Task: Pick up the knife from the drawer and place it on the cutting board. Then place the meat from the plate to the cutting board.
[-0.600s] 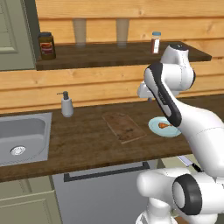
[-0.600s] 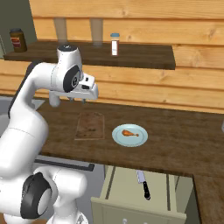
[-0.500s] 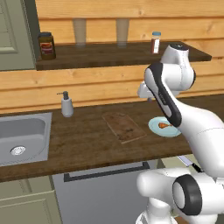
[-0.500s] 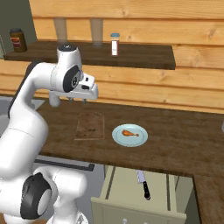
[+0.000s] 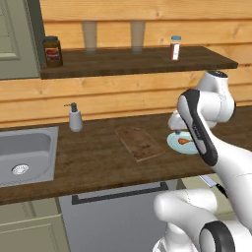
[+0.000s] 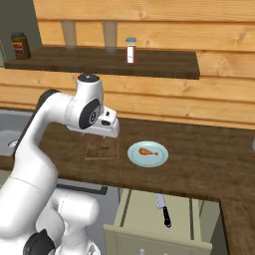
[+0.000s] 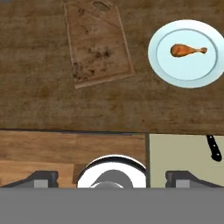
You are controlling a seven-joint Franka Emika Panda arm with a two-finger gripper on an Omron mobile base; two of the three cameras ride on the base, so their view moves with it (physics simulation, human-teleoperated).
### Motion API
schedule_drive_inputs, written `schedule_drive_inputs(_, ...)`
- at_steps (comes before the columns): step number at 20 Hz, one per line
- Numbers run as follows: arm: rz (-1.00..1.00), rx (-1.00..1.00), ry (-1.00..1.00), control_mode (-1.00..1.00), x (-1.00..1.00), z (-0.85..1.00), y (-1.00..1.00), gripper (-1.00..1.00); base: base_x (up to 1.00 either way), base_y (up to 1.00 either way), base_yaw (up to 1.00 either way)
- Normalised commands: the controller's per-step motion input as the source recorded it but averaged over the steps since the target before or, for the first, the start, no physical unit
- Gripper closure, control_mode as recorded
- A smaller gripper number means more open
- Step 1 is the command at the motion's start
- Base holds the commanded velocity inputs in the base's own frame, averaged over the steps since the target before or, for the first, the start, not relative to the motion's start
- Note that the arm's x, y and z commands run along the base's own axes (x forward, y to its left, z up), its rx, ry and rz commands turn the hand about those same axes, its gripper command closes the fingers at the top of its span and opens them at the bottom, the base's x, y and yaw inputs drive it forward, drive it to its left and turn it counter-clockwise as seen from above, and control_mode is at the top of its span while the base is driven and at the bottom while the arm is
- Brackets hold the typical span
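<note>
The gripper [image 7: 111, 177] hangs high over the counter's front edge with its two fingertips [image 7: 43, 177] spread wide and nothing between them. From left to right below lie the bare cutting board [image 7: 98, 41], the plate [image 7: 189, 53] with the meat [image 7: 187, 50], and the knife [image 7: 213, 147]. The right base view shows the arm bent over the board and the knife [image 6: 164, 211] lying in the open drawer [image 6: 144, 219].
</note>
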Motion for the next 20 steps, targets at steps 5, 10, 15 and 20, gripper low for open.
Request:
schedule_drive_inputs(5,0.0,0.04,0.21,-1.0,0.0,-0.47,-0.44,-1.0,0.0,0.0,0.0)
schedule_drive_inputs(10,-0.01,-0.02,0.19,-1.0,0.0,-0.66,-0.02,-1.0,0.0,0.0,0.0)
schedule_drive_inputs(15,0.0,0.0,0.34,-1.0,0.0,-0.51,-0.44,-1.0,0.0,0.0,0.0)
schedule_drive_inputs(20,0.0,0.01,0.29,-1.0,-0.12,-0.49,-0.53,-1.0,0.0,0.0,0.0)
